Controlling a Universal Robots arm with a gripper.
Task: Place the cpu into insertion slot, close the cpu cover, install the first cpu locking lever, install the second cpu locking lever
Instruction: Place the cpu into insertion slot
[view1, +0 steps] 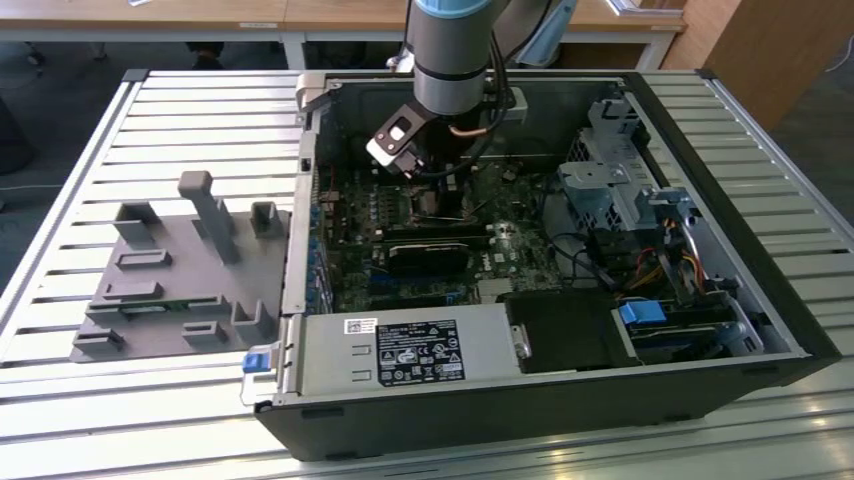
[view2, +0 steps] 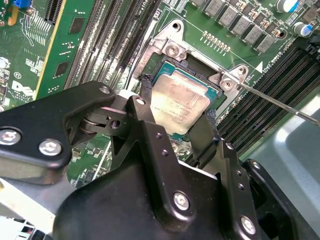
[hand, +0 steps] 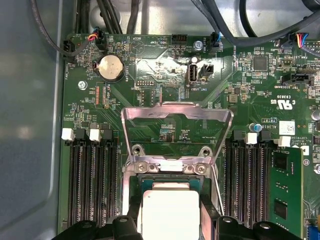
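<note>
Second wrist view showed the tool open around the cpu, apparently seated in the insertion slot. Beyond the tool, the cpu cover stood open, with 2 locking levers unfastened.

The cpu cover stands raised at one edge of the insertion slot and blocks that side; the room straight over the slot is free of it. Low memory slots flank the insertion slot on two sides. A thin locking lever lies just beside it.
</note>
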